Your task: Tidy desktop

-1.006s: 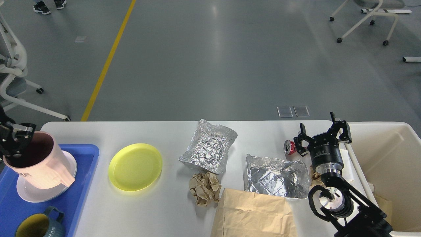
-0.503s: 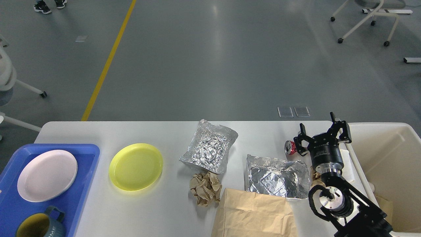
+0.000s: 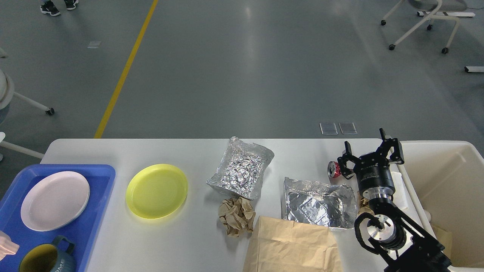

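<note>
White and smooth, the wide rectangular desktop (image 3: 196, 241) fills the lower view and carries everything. A cream plastic bin (image 3: 450, 177) is set off its right edge, presumably for rubbish; a blue plastic tray (image 3: 99, 196) at the left is kept for crockery: one white plate (image 3: 55, 200) and one dark mug (image 3: 49, 258). One tan paper bag (image 3: 293, 249), two crumpled foil bags (image 3: 242, 172) (image 3: 317, 202), one yellow plate (image 3: 157, 190), one brown paper wad (image 3: 236, 216) and one red can (image 3: 333, 169) are left out. The right gripper (image 3: 372, 151) is held above the can, fingers spread wide, empty. The left gripper is not seen.
</note>
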Motion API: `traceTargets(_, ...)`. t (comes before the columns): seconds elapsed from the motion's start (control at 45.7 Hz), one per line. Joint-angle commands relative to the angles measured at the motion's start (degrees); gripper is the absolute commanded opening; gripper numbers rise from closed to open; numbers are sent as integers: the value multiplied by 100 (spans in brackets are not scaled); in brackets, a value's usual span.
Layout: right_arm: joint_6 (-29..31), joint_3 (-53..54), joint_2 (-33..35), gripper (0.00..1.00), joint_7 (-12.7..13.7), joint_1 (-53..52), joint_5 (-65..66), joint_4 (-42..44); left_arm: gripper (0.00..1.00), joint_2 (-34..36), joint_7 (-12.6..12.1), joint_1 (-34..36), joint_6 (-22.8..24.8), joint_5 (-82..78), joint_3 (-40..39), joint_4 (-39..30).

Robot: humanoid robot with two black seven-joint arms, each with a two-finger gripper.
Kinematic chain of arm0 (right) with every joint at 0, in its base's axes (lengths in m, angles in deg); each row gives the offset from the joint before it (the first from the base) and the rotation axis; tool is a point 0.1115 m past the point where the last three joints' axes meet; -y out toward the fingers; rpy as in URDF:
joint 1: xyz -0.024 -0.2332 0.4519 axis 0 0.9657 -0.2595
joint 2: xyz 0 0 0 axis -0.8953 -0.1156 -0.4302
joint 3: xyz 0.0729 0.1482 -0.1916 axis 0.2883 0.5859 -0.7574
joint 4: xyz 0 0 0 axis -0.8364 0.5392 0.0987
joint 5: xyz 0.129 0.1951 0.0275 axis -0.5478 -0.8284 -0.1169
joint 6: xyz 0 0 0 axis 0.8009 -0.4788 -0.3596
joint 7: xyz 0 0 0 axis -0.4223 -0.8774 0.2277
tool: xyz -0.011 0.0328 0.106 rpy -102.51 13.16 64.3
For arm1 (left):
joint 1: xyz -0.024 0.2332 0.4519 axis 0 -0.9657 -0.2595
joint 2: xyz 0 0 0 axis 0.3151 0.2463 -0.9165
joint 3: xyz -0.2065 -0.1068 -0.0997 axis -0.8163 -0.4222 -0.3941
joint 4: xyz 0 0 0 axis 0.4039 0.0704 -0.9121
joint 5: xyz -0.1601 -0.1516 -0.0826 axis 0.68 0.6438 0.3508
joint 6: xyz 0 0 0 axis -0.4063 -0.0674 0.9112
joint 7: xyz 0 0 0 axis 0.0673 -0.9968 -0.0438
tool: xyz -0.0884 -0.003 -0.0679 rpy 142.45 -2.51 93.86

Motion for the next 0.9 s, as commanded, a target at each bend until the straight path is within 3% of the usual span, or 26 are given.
traceTargets(0.0, 0, 0, 1, 100, 0, 0, 1, 0, 2, -177, 328, -369, 0, -2, -22, 347)
traceTargets(0.241, 0, 0, 1, 100, 0, 0, 1, 0, 5, -432, 662, -993, -121, 68, -303, 585)
traceTargets(0.394, 0, 0, 1, 100, 0, 0, 1, 0, 6, -441, 1023, -1301, -305, 59, -312, 664)
traceTargets(0.875, 0, 0, 1, 100, 0, 0, 1, 0, 8, -345, 1076, -1538, -595, 77, -312, 1069)
